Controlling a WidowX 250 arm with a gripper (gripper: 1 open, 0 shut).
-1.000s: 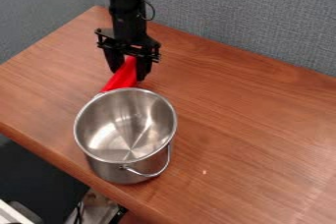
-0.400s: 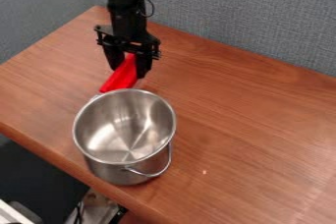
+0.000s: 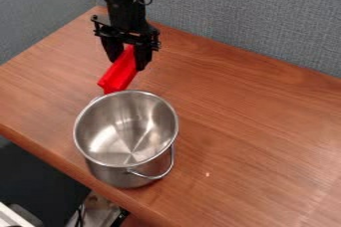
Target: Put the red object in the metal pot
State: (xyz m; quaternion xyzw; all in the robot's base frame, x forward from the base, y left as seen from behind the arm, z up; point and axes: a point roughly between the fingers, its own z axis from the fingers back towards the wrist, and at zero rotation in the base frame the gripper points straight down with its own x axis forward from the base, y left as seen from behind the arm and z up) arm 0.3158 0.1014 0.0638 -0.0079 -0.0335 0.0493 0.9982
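Red bar (image 3: 119, 70) sits clamped by its far end in my tool (image 3: 127, 52), leaving its near end free toward the pot (image 3: 127, 129).

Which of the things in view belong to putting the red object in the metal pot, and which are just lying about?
For the job:
- red object
- metal pot
- gripper, holding the red object

Not part of it:
- white item at the lower left corner, not clearly identifiable
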